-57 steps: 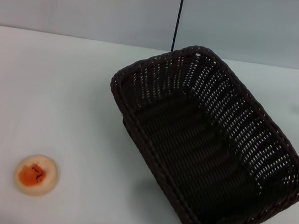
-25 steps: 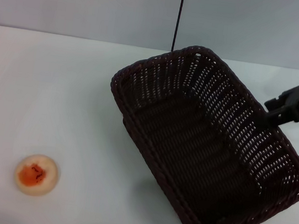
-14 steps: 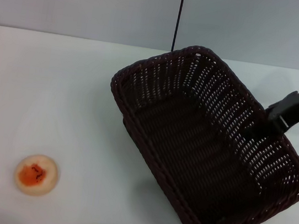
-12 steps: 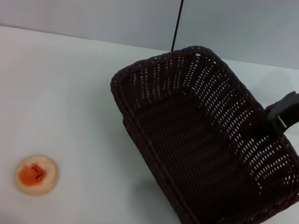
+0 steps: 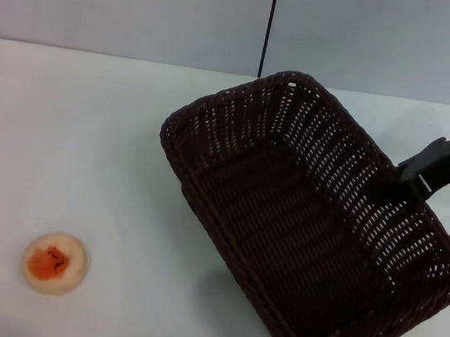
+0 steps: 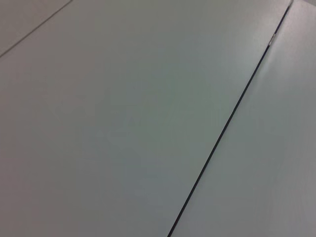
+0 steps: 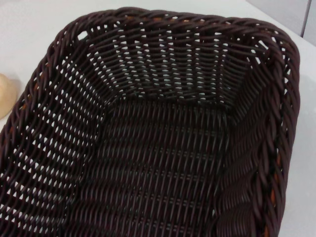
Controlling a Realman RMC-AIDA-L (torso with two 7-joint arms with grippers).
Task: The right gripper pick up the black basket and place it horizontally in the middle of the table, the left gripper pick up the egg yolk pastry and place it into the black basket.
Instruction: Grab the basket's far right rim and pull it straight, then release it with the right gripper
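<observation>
The black basket (image 5: 300, 229) is a large dark woven basket on the right half of the white table (image 5: 63, 129), set at a slant. My right gripper (image 5: 403, 187) reaches in from the right and is at the basket's far right rim, closed on it. The right wrist view looks into the basket's inside (image 7: 158, 148). The egg yolk pastry (image 5: 55, 262), a small cream bun with an orange centre, lies at the front left, far from the basket. Its edge shows in the right wrist view (image 7: 5, 94). My left gripper is out of view.
A grey wall with a dark vertical seam (image 5: 269, 24) stands behind the table. The left wrist view shows only a grey panel with a dark seam (image 6: 222, 133). Bare tabletop lies between the pastry and the basket.
My right gripper came in from the right and reached the basket's rim. In the last half second the basket shifted slightly to the left and looks a little larger.
</observation>
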